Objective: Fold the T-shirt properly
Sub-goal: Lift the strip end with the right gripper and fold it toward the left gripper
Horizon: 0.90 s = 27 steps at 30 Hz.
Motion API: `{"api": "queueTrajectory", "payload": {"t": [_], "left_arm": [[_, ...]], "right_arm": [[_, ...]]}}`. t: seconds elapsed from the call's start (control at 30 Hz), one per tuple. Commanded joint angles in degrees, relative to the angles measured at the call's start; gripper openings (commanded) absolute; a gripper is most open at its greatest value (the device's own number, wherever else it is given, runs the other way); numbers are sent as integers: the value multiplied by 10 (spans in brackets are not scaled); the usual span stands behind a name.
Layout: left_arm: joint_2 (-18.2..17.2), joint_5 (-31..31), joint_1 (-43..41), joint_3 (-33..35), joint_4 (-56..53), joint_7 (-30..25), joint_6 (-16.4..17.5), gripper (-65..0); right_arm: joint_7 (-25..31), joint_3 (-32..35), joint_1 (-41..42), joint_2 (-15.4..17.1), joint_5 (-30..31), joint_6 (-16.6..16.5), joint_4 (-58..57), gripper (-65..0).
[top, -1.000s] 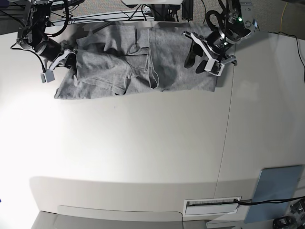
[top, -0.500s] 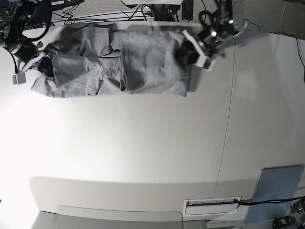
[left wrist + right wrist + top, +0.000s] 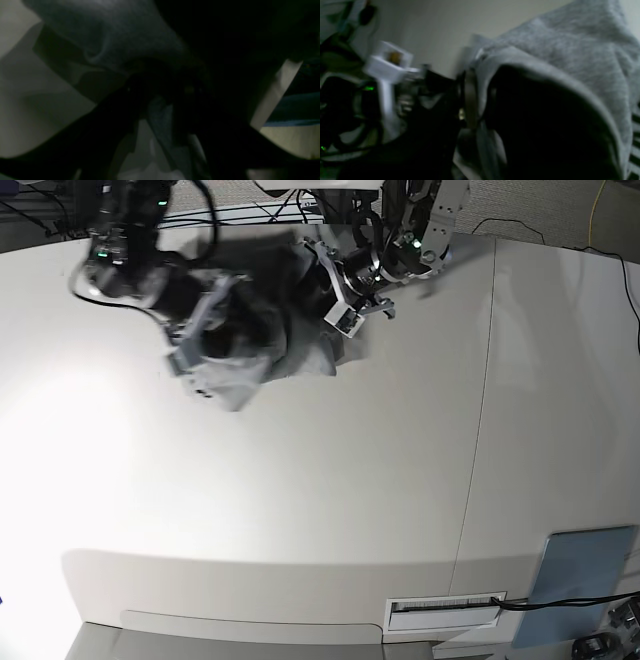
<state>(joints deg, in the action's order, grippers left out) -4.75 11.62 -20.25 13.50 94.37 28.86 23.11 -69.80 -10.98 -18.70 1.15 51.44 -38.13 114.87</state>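
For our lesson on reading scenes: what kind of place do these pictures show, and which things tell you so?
Probably a robotics lab or test bench. A wide pale table carries only a grey T-shirt, two robot arms work it with the left gripper and right gripper, and cables trail behind.

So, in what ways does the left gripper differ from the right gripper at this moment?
In the base view the left gripper is at the right end of the bunched T-shirt, close to the table's far edge; the right gripper is at the left end, nearer the camera. The left looks sharp, the right blurred. The left is part open with grey cloth between its fingers; the right appears nearly shut on grey cloth.
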Motion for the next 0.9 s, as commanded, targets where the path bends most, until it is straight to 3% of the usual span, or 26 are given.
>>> {"api": "queueTrajectory", "payload": {"t": [0.0,0.27,0.47,0.53,0.67,0.87], "left_arm": [[0,-12,-3,2,0,26,-2,-405],[0,-36,-4,2,0,26,-2,-405],[0,-35,-4,2,0,26,-2,-405],[0,-35,-3,2,0,26,-2,-405],[0,-35,-4,2,0,26,-2,-405],[0,-35,-4,2,7,28,-2,-405]], "right_arm": [[20,22,3,-4,5,4,10,-650],[79,177,3,-8,-143,81,10,-650],[72,210,3,-8,-165,72,10,-650],[68,214,3,-8,-148,55,10,-634],[59,214,3,-8,-88,17,10,-447],[18,214,3,-8,63,-19,21,-426]]}}
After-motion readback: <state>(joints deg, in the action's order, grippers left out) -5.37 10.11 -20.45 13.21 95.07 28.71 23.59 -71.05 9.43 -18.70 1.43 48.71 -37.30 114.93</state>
